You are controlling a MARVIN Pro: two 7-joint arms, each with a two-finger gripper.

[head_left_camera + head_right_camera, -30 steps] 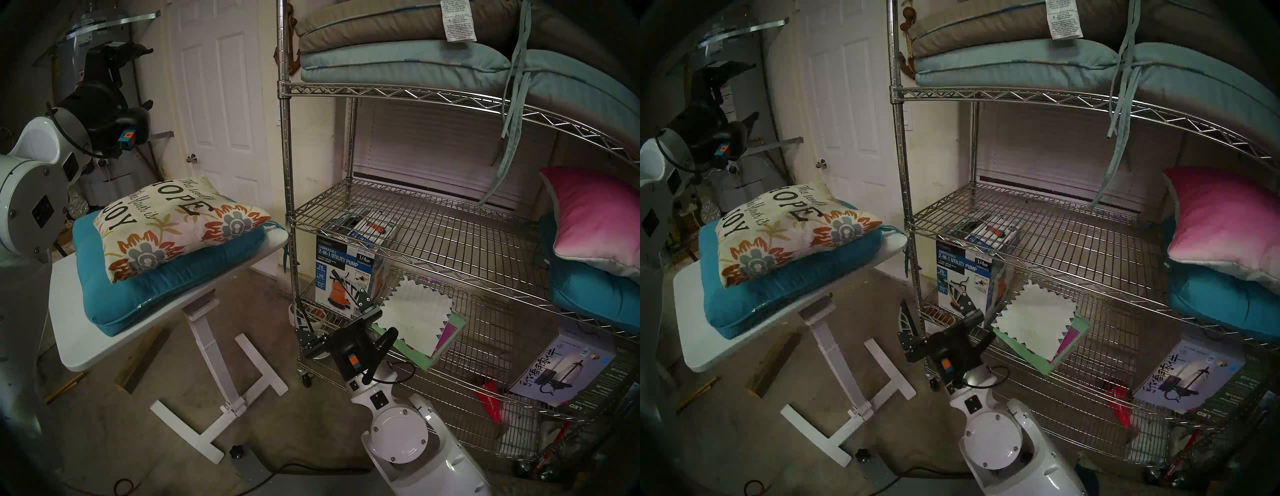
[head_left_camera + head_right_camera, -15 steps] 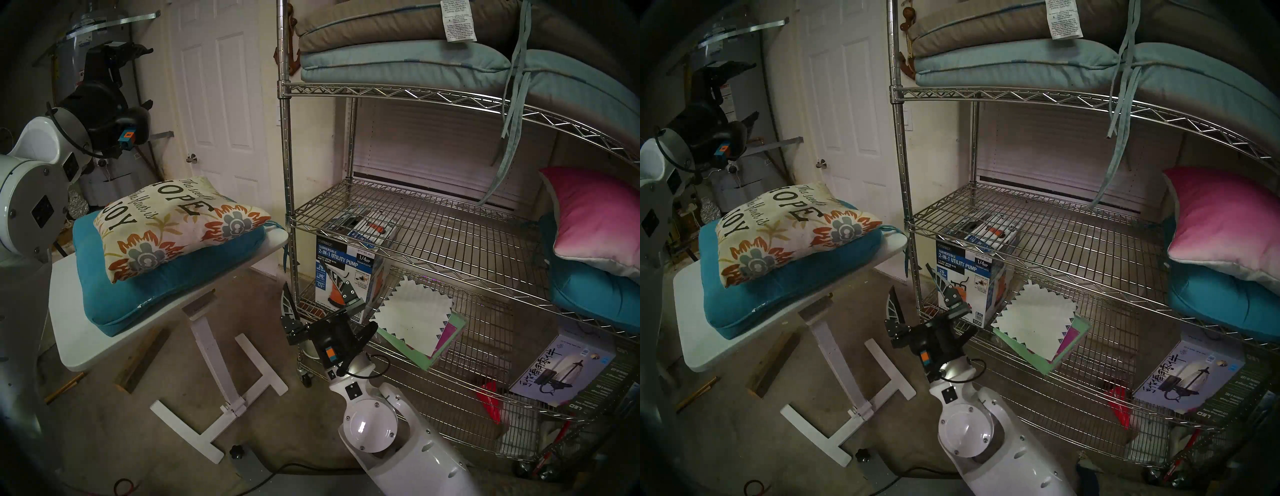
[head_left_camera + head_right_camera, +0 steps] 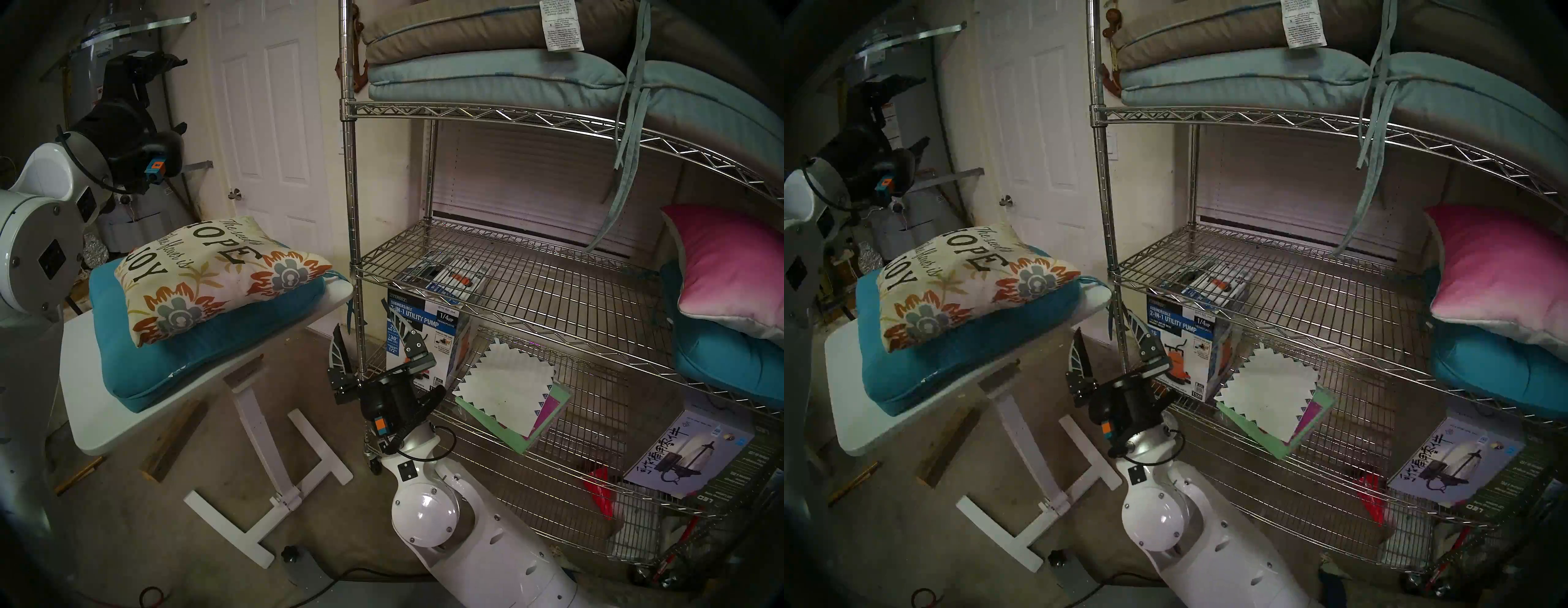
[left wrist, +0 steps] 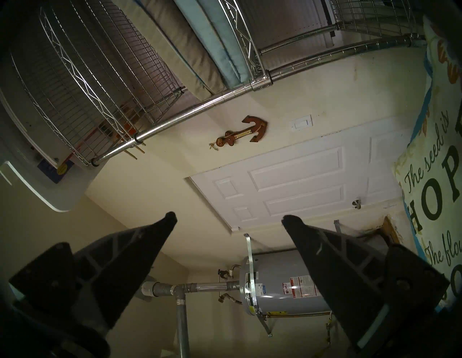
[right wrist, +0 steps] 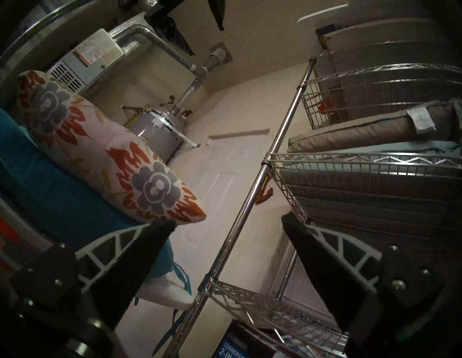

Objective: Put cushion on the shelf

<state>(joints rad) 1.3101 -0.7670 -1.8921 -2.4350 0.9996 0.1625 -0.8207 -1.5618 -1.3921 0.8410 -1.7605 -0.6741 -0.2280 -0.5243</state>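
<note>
Black jaws spread wide and empty: the right gripper rises beside the corner pole of the shelf, the floral cushion not yet touched.

Both fingers stand fully apart with nothing between them, angled up toward the cushion's near corner, apparently to take it from the side facing the rack. The left gripper is likewise wide open and holds nothing, raised well above and behind the cushion, seemingly parked clear of the reach. The cushion lies flat on a teal seat cushion, which rests on the tilted white table just beside the shelf, so the carry across looks short. The middle wire tier is bare on its left half, a likely landing spot; a pink pillow fills its right end.
</note>
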